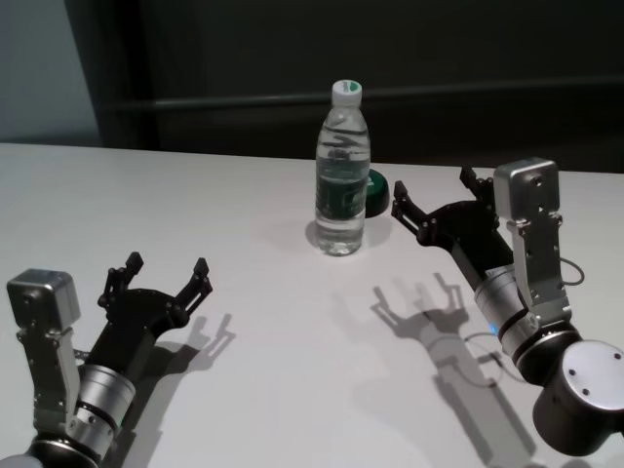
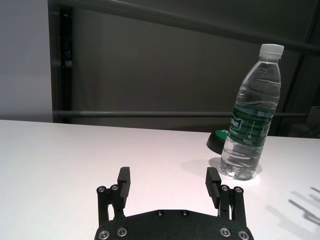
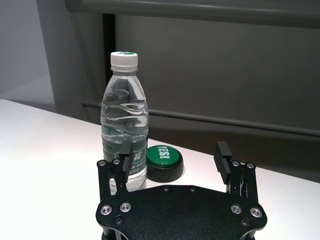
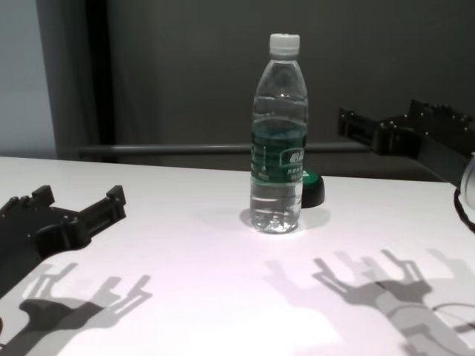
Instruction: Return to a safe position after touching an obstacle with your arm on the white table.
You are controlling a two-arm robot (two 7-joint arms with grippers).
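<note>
The obstacle, a tall clear water bottle (image 1: 342,175) with a white cap and dark green label, stands upright on the white table (image 1: 244,370) at the far middle. My right gripper (image 1: 434,187) is open and empty. It hovers above the table just right of the bottle, apart from it. In the right wrist view the bottle (image 3: 125,115) stands ahead of one finger of that gripper (image 3: 174,150). My left gripper (image 1: 167,265) is open and empty, low over the table's near left. The left wrist view shows the gripper (image 2: 168,175) with the bottle (image 2: 252,120) far ahead.
A small black dome button with a green top (image 3: 162,162) sits right behind the bottle, also in the chest view (image 4: 312,191). A thin cable (image 1: 478,346) loops by my right forearm. A dark wall with a rail lies beyond the table's far edge.
</note>
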